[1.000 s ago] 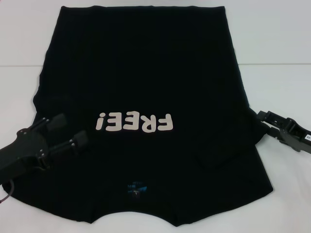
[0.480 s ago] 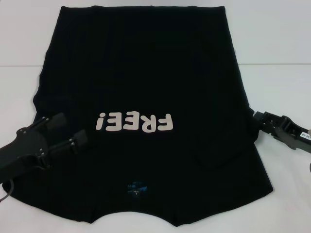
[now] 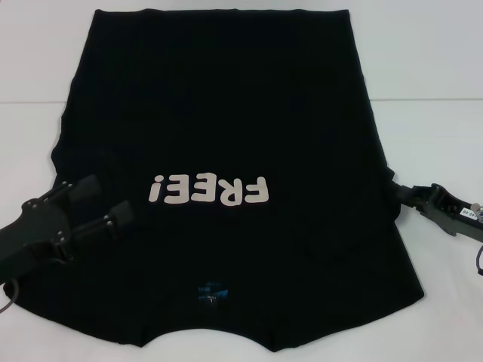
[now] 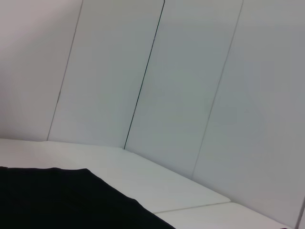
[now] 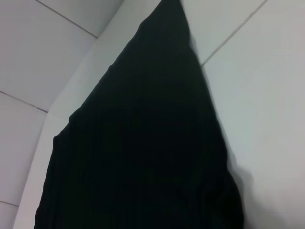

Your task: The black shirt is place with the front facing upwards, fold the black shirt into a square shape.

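The black shirt (image 3: pixel 226 113) lies flat on the white table with its front up. Its white "FREE!" lettering (image 3: pixel 209 190) reads upside down from my side, and the blue neck label (image 3: pixel 209 290) sits near the front edge. Both sleeves are folded in over the body, and a fold line shows at the right front. My left gripper (image 3: pixel 107 200) hovers over the shirt's left edge, open with nothing in it. My right gripper (image 3: pixel 404 192) is at the shirt's right edge. Both wrist views show only the shirt (image 4: pixel 47 200) (image 5: pixel 143 143), the table and the wall.
White table (image 3: pixel 430 60) surrounds the shirt on the left, right and far sides, with seam lines between its panels. A white panelled wall (image 4: pixel 190 71) stands behind the table. A thin cable hangs by the right arm (image 3: pixel 477 260).
My right gripper has dropped slightly and is closing at the shirt's edge. My left gripper has stayed still. The shirt's right edge has been tucked inward.
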`<state>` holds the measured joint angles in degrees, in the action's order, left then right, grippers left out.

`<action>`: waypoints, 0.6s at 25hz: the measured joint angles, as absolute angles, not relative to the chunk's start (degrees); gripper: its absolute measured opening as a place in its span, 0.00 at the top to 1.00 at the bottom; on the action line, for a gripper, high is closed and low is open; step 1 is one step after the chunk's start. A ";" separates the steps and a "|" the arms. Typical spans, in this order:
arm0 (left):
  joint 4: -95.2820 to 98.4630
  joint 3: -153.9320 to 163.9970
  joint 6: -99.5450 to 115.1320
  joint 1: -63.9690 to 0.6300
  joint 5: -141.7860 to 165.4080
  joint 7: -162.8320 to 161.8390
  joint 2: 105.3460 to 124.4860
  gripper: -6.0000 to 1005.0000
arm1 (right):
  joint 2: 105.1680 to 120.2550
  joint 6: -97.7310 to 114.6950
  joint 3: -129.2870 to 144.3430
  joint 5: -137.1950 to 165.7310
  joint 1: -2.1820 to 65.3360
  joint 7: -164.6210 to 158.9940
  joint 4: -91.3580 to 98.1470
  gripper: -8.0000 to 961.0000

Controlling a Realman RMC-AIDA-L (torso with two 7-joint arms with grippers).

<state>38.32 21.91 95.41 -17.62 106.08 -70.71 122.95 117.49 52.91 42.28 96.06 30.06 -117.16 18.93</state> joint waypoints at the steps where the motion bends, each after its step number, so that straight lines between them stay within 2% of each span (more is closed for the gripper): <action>1: 38.32 21.84 95.42 -17.60 106.08 -70.71 122.95 0.10 | 117.49 52.93 42.33 96.06 30.08 -117.16 18.94 0.68; 4: 38.32 21.52 95.58 -17.59 106.08 -70.72 122.95 0.10 | 117.50 52.96 42.72 96.06 30.10 -117.22 18.97 0.82; 10: 38.32 21.44 95.80 -17.56 106.08 -70.74 122.95 0.10 | 117.50 53.08 42.80 96.13 30.09 -117.24 18.99 0.93; 15: 38.32 21.43 95.93 -17.48 106.08 -70.71 122.95 0.10 | 117.50 54.07 42.47 95.82 30.07 -117.15 19.06 0.97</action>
<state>38.32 21.43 95.93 -17.48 106.08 -70.71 122.95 117.50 54.07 42.47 95.82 30.07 -117.15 19.06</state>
